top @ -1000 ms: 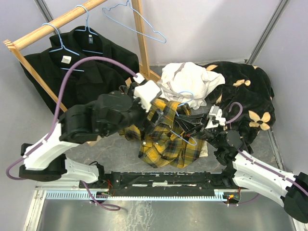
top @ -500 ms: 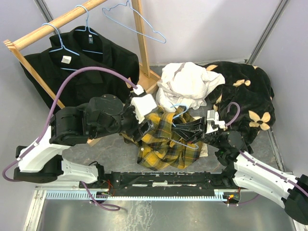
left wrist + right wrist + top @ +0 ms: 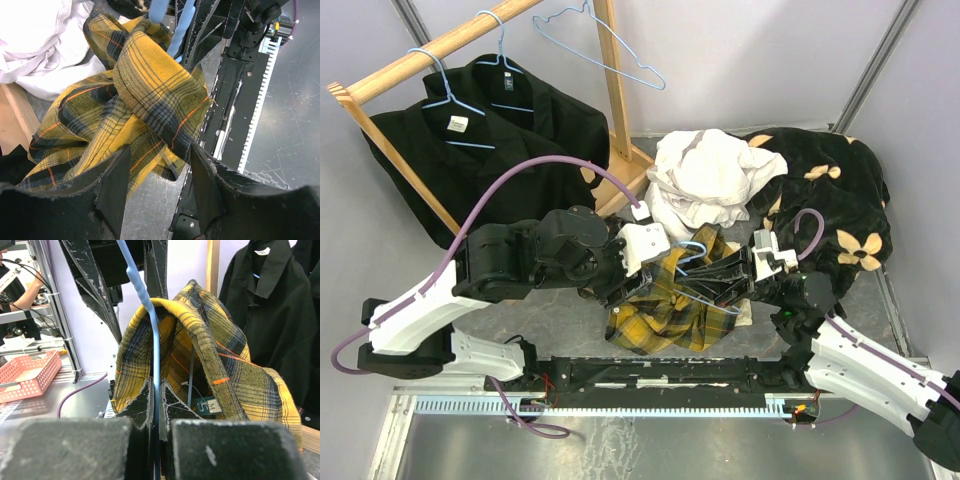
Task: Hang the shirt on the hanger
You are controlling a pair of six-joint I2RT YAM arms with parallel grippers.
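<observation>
Right wrist view: pinches hanger (image 3: 150, 325) in right gripper (image 3: 156, 400), left gripper (image 3: 157, 185) agape by shirt (image 3: 145, 100); likely risks tugging loosely draped cloth off.

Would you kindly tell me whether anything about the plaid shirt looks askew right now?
Yes: the plaid shirt hangs bunched and twisted over the blue hanger, which the right gripper pinches, rather than spread along it.

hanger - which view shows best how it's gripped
Right wrist: the hanger rises from the right gripper, shut on it, with the shirt draped over it. Top external shows just its hook and some wire; left wrist, blurred blue bits at the top.
</observation>
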